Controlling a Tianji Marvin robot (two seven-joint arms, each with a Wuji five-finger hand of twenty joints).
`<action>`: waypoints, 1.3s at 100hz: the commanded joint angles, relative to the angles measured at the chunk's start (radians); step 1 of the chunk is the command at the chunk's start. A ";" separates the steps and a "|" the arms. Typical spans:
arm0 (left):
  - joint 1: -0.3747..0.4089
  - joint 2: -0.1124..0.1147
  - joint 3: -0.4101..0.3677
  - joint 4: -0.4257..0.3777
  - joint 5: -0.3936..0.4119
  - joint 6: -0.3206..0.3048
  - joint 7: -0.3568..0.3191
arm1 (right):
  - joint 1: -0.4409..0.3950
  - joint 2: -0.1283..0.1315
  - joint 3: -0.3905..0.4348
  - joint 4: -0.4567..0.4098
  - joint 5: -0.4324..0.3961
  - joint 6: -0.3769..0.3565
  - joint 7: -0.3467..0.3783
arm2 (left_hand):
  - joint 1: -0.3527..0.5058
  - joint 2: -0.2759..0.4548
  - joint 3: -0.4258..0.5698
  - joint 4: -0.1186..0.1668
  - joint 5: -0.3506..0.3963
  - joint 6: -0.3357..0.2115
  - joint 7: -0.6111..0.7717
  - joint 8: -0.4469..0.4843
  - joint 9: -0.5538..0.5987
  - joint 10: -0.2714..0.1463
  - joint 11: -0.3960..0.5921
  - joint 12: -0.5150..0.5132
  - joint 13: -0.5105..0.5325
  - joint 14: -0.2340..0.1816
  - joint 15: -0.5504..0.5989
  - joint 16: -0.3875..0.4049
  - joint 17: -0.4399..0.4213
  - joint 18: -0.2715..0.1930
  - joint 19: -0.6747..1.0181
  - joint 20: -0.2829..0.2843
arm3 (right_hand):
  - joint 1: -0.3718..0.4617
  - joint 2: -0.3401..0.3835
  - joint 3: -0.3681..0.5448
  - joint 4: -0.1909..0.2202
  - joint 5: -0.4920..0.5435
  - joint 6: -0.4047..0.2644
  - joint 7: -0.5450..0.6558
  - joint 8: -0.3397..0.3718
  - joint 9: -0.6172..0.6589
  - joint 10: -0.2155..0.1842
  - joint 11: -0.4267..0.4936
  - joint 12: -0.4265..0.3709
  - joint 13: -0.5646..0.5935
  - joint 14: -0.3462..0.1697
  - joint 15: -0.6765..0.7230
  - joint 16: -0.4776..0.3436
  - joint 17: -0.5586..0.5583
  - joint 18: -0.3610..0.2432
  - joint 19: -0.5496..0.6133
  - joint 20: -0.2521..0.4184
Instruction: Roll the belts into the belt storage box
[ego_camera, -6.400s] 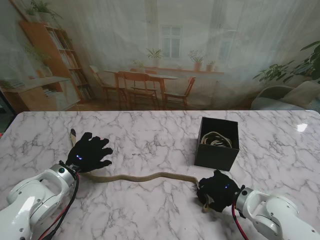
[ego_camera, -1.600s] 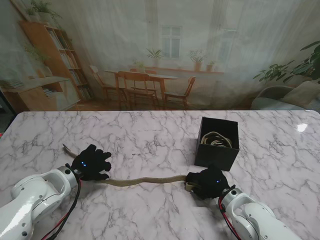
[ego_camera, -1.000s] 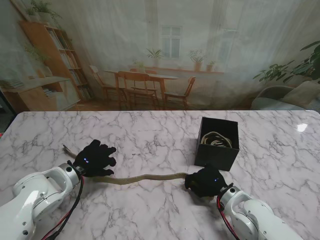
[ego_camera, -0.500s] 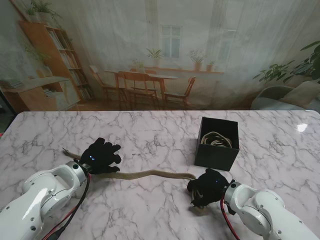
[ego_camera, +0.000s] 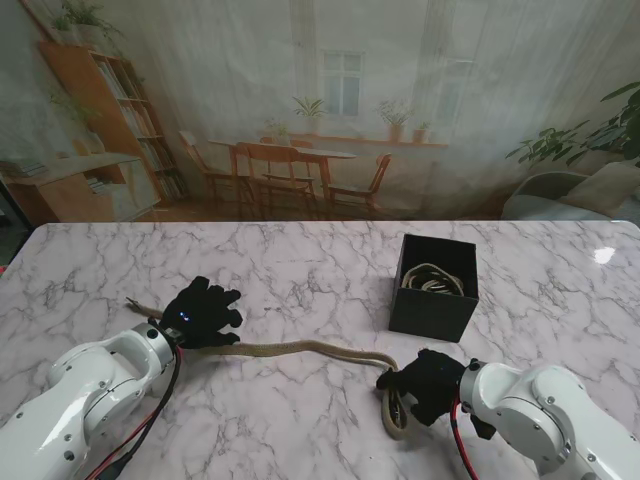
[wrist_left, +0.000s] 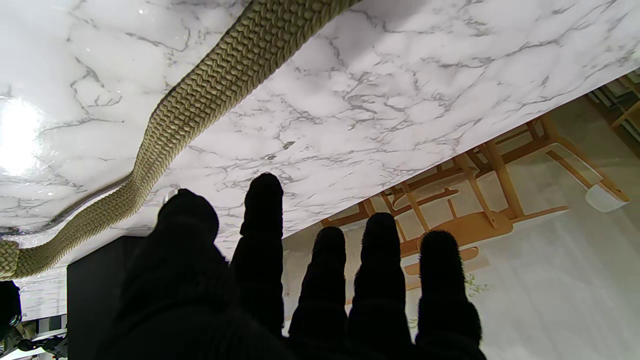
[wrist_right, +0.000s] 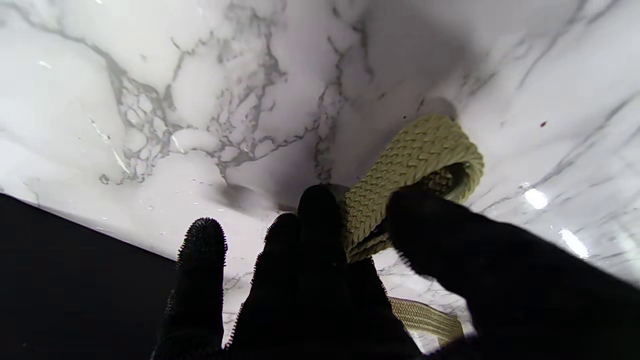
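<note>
A tan woven belt (ego_camera: 290, 349) lies stretched across the marble table, its right end curled into a loop (ego_camera: 394, 412). My right hand (ego_camera: 428, 385) is part open around that rolled end; the right wrist view shows the coil between thumb and fingers. My left hand (ego_camera: 202, 313) hovers over the belt's left part, fingers spread, with the tip (ego_camera: 136, 305) poking out beyond it. In the left wrist view the belt (wrist_left: 200, 100) runs past my straight fingers (wrist_left: 262, 220). The black storage box (ego_camera: 433, 287) stands just beyond my right hand.
A coiled belt (ego_camera: 433, 279) lies inside the black box. The box's dark wall (wrist_right: 75, 280) shows close by my right fingers. The table's far edge meets a printed room backdrop (ego_camera: 320, 100).
My right hand has pulled back nearer to me and turned, curling the belt's right end into a loop. The left hand slid a little to the right earlier and now holds still.
</note>
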 joint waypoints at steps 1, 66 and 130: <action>0.001 -0.003 0.002 -0.001 -0.002 0.003 -0.012 | -0.010 0.003 0.002 -0.015 -0.036 -0.006 -0.005 | -0.007 0.043 -0.015 -0.007 0.007 0.025 -0.012 0.009 0.019 0.019 -0.024 0.001 0.002 0.019 -0.006 -0.002 -0.019 0.042 -0.024 0.000 | 0.073 -0.058 0.113 0.029 0.029 0.081 0.047 0.043 -0.045 -0.040 -0.059 -0.008 0.015 -0.072 -0.056 -0.021 0.008 -0.034 -0.007 -0.013; 0.000 -0.003 0.006 -0.004 -0.010 0.006 -0.029 | -0.026 -0.017 -0.045 0.053 -0.253 0.058 -0.259 | -0.004 0.043 -0.014 -0.007 0.006 0.023 -0.014 0.011 0.016 0.018 -0.025 0.001 0.000 0.020 -0.006 -0.002 -0.019 0.041 -0.028 0.003 | 0.197 0.025 -0.327 -0.294 0.298 -0.380 0.484 0.031 0.212 -0.098 0.182 0.115 0.268 0.013 0.125 0.077 0.181 0.005 0.139 0.061; 0.002 -0.003 0.005 -0.005 -0.012 0.008 -0.030 | -0.012 -0.024 -0.081 0.107 -0.167 0.112 -0.309 | -0.008 0.046 -0.015 -0.007 0.005 0.028 -0.016 0.010 0.013 0.020 -0.026 0.000 -0.002 0.020 -0.007 -0.002 -0.022 0.042 -0.032 0.004 | 0.163 0.000 -0.348 -0.305 0.437 -0.382 0.792 -0.054 -0.242 0.132 0.221 0.118 0.081 0.259 0.141 0.137 0.140 0.243 0.107 0.116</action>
